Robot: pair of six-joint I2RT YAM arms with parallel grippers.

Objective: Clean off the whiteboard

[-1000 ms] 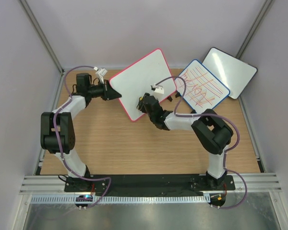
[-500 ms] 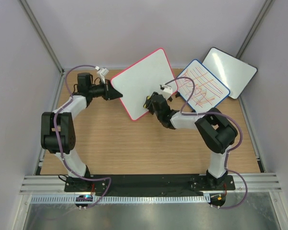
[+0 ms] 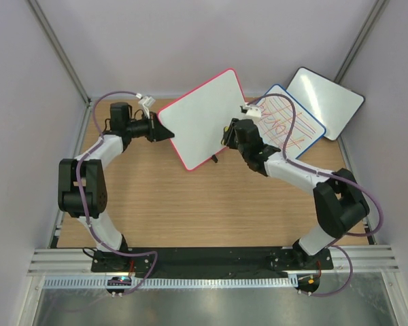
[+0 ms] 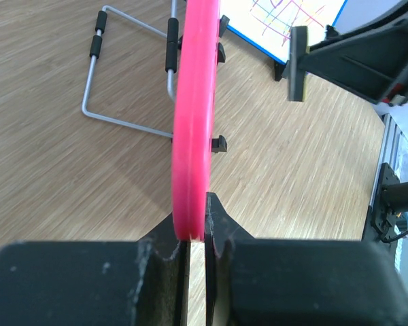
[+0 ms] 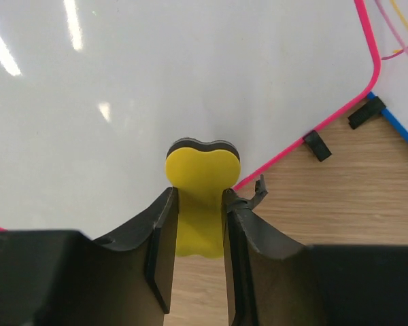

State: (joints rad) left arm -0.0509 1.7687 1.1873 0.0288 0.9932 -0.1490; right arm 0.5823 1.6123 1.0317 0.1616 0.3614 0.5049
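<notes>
The whiteboard (image 3: 202, 117), pink-framed with a blank white face, stands tilted up off the table. My left gripper (image 3: 164, 132) is shut on its left edge; in the left wrist view the pink frame (image 4: 196, 122) runs edge-on out of the jaws (image 4: 197, 234). My right gripper (image 3: 230, 133) is at the board's lower right edge, shut on a yellow eraser (image 5: 200, 197) with a dark felt side. The eraser's tip lies against the white face (image 5: 156, 81) near the pink border (image 5: 313, 129).
A blue-framed board (image 3: 285, 122) with red lines leans just right of the whiteboard, and a black-framed blank board (image 3: 325, 102) lies behind it. A wire stand (image 4: 122, 75) lies on the wood in the left wrist view. Enclosure walls close in on both sides.
My right arm has swung right and up along the whiteboard's lower edge, carrying the eraser from the bottom corner toward the right side. The left gripper and board stayed put.
</notes>
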